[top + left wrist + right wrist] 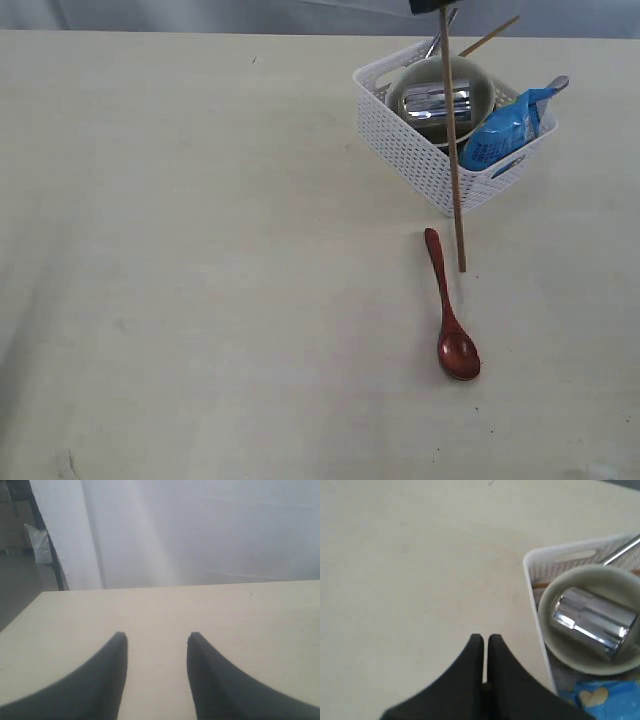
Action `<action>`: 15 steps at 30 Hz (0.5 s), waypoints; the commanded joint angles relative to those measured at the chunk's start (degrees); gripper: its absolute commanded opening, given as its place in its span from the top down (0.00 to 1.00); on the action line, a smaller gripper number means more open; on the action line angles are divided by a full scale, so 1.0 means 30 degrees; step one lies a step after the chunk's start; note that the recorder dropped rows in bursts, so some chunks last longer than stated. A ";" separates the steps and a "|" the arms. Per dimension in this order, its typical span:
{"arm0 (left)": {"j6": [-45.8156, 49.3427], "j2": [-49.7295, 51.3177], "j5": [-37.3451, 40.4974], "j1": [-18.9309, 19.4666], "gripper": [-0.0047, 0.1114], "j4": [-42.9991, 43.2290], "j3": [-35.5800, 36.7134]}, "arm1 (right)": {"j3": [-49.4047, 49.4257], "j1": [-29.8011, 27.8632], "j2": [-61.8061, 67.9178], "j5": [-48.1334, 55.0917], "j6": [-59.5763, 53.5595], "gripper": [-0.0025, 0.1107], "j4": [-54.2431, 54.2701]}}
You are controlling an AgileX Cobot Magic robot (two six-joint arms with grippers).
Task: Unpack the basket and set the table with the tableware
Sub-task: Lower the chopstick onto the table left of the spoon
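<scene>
The right pincer (484, 641) is gripping the thin wooden chopstick (453, 150) at its top end, jaws almost shut on it. The stick is hanging nearly upright, w/ its lower tip at the pale cream worktop (200, 260), just beside the handle of the red-brown wooden spoon (451, 315) lying there; touching or not, I cannot tell. Risk, in my judgement: such a thin stick is pivoting easily in this grip, so if released upright it is probably tipping & rolling, maybe onto the spoon or against the white perforated plastic basket (405, 150). Lowering too far is pressing the tip down & twisting it out. The right arm is reaching down from above, next to the basket. The left pincer (157, 639) is hovering high over bare worktop, jaws about half wide, holding nothing.
</scene>
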 commanded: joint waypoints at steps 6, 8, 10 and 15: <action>-0.0091 -0.0027 -0.0128 -0.0094 0.63 -0.0095 0.0048 | 0.2447 0.0335 -0.0031 -0.0418 0.2850 0.98 0.0166; -0.0091 -0.0027 -0.0128 -0.0094 0.63 -0.0095 0.0048 | 0.3912 0.0335 -0.0018 -0.0751 0.3699 0.98 0.0203; -0.0091 -0.0027 -0.0128 -0.0094 0.63 -0.0095 0.0048 | 0.4879 0.0335 0.0022 -0.0757 0.4035 0.98 0.0242; -0.0091 -0.0027 -0.0128 -0.0094 0.63 -0.0095 0.0048 | 0.6545 0.0335 0.0204 -0.1551 0.4007 0.98 0.2623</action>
